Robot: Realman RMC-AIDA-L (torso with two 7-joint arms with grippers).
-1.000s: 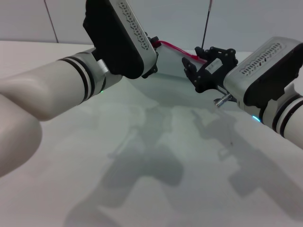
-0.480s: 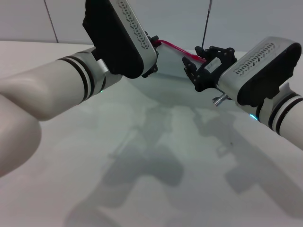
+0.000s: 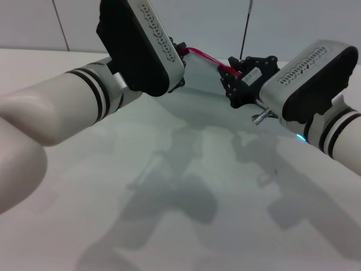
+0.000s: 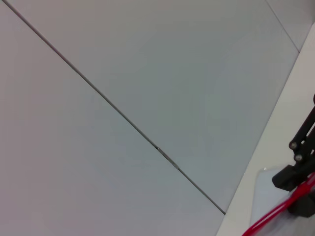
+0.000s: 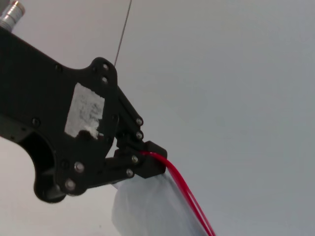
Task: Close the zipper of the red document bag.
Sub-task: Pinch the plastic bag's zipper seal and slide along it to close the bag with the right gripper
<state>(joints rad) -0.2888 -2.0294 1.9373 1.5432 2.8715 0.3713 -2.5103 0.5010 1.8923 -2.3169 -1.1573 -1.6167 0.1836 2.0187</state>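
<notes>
The red document bag (image 3: 203, 79) is a pale translucent pouch held up off the white table, between my two grippers at the back. Its zipper (image 3: 206, 56) is a thin red strip along the top edge. My left gripper (image 3: 181, 52) is shut on the left end of that edge. My right gripper (image 3: 232, 78) is closing on the zipper farther right. In the right wrist view the black right gripper (image 5: 150, 164) has the zipper (image 5: 189, 196) between its still-open fingers and the bag (image 5: 147, 209) hangs below. The left wrist view shows the zipper (image 4: 273, 219) running past black fingers (image 4: 288, 178). The slider is hidden.
The white table (image 3: 186, 186) spreads in front of both arms, with their shadows on it. A grey panelled wall (image 3: 293, 22) stands close behind the bag, and a thin dark vertical seam (image 3: 246, 28) runs down it above my right gripper.
My right gripper has slid a little left along the zipper, toward the left gripper. The left arm has stayed in place, still holding the bag's end.
</notes>
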